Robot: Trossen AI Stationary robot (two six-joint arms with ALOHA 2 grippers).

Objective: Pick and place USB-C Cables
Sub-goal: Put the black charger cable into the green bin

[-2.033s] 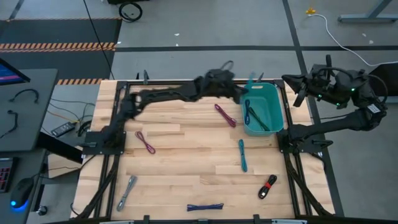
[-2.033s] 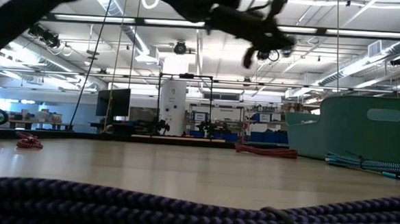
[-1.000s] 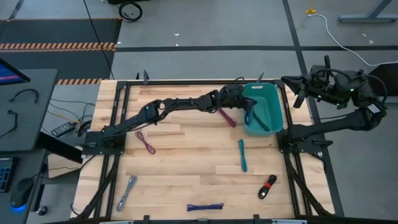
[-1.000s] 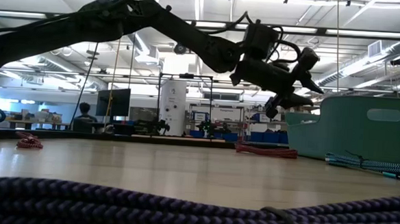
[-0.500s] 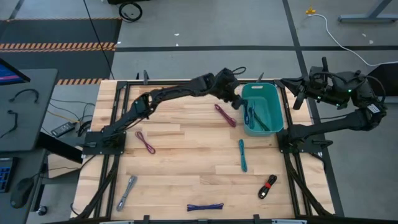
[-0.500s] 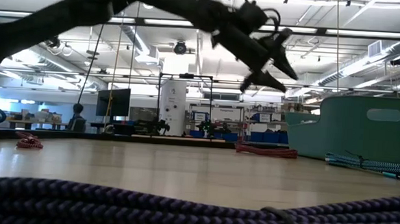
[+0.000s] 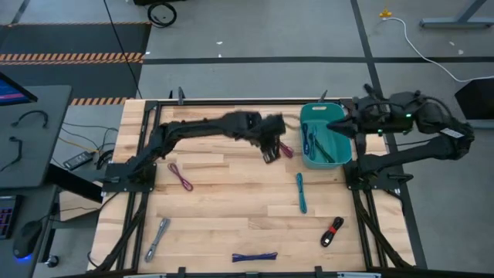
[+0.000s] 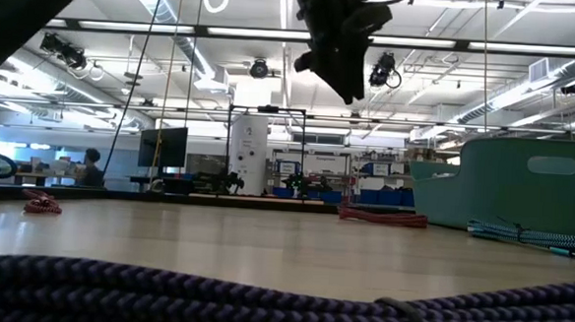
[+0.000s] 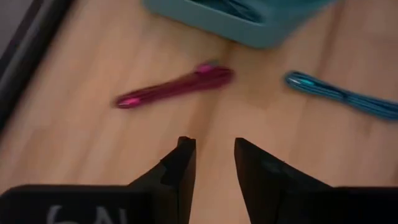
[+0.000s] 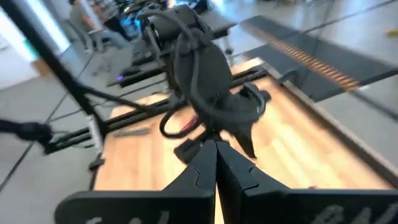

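Observation:
A magenta cable bundle (image 9: 174,90) lies flat on the wood, ahead of my left gripper (image 9: 211,155), which is open and holds nothing. In the high view this gripper (image 7: 270,153) hovers just left of that cable (image 7: 285,149); the low view shows it (image 8: 343,70) high above the table. A teal cable (image 7: 300,193) lies near the bin (image 7: 343,150), which holds a few cables (image 7: 312,143). My right gripper (image 7: 333,126) is shut and reaches over the bin's far part. Purple (image 7: 180,176), silver-grey (image 7: 157,238), blue (image 7: 255,257) and black-red (image 7: 333,230) cables lie scattered.
The black frame rails (image 7: 147,147) run along the table's left and right sides. A dark purple cable (image 8: 261,298) fills the low view's foreground. Bare wood (image 7: 231,201) spreads across the table's middle. A person (image 8: 90,161) shows far off in the room.
My left gripper has swung away from the bin's far-left corner toward the table's near side and left, and now hangs over the magenta cable. My right arm has swung left, bringing its gripper from the table's far-right corner to over the bin.

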